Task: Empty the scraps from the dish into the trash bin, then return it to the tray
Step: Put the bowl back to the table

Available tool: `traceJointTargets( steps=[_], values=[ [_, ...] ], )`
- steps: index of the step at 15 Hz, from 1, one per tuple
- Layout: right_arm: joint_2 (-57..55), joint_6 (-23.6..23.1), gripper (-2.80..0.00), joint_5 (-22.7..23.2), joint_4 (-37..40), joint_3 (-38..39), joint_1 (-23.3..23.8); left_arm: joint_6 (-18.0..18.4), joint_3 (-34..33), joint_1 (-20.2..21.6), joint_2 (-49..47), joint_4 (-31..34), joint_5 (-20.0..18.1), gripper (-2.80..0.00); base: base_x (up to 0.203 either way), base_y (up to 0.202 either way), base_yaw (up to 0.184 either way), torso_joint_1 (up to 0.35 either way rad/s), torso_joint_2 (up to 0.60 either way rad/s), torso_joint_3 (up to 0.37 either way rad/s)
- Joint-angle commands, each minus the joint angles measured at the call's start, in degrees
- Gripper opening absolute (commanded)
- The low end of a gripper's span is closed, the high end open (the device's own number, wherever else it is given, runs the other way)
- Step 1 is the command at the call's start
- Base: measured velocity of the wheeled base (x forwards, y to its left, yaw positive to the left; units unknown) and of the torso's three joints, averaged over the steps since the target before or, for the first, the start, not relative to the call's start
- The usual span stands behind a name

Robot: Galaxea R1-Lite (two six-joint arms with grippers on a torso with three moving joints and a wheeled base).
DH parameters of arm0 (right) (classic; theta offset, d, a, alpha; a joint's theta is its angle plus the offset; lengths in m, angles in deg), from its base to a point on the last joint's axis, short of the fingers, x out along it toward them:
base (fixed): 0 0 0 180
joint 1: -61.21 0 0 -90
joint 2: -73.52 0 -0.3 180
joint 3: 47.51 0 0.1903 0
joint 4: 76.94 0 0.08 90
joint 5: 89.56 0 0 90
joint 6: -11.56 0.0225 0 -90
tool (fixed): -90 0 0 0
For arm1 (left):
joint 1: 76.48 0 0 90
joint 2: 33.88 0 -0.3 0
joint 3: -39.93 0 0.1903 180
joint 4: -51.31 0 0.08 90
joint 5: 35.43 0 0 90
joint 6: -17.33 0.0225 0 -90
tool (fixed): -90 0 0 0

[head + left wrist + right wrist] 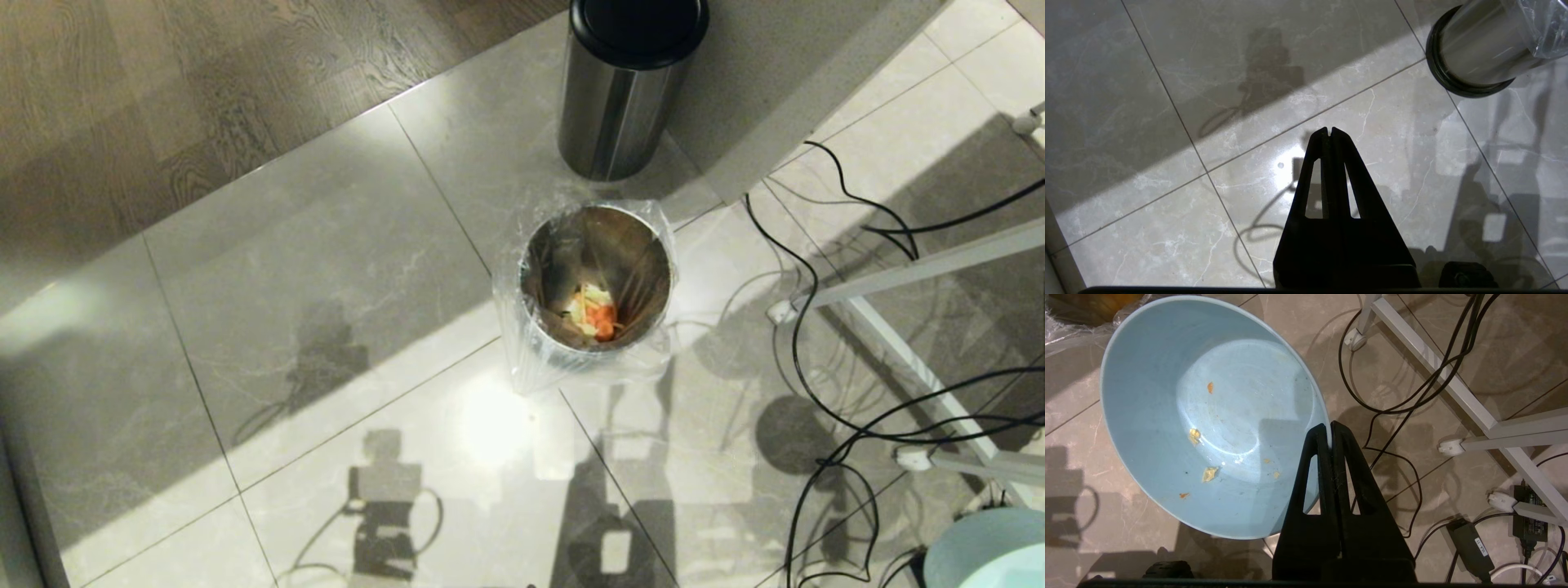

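Right wrist view: right tool (1329, 425) pinched tight on rim of dish (1208, 416), few crumbs stuck inside. Trash bin (594, 294) with scraps (594, 314) just beyond dish; black cables (1392, 400) beside. Left tool (1329, 130) closed, empty.

Scraps in our bin

We see scraps (593, 314) inside the trash bin (594, 287); lidded bin (629, 82) just behind it, dish (988, 549) well right of it.

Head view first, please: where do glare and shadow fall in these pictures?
Head view: bright glare on the tile just before the trash bin, with the robot's own shadow below it. Left wrist view: a sunlit band crosses the floor. Right wrist view: the right gripper shades the dish.
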Motion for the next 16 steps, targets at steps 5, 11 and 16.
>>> traceJointTargets(
  steps=[5,11,16],
  values=[
    [-0.2,0.0,-2.8,-0.1,0.0,0.0,0.0,0.0,0.0,0.1,-0.1,0.0,0.0,-2.8,0.0,0.0,0.0,0.0,0.0,0.0],
    [-0.2,0.0,-2.8,0.0,0.0,0.0,0.0,-0.1,0.0,0.0,-0.1,0.0,0.0,-2.8,0.0,0.0,0.0,0.0,0.0,0.0],
    [-0.2,0.0,-2.8,0.0,0.0,0.0,0.0,0.0,0.0,0.0,-0.1,0.0,0.0,-2.8,0.0,0.0,0.0,0.0,0.0,0.0]
  ],
)
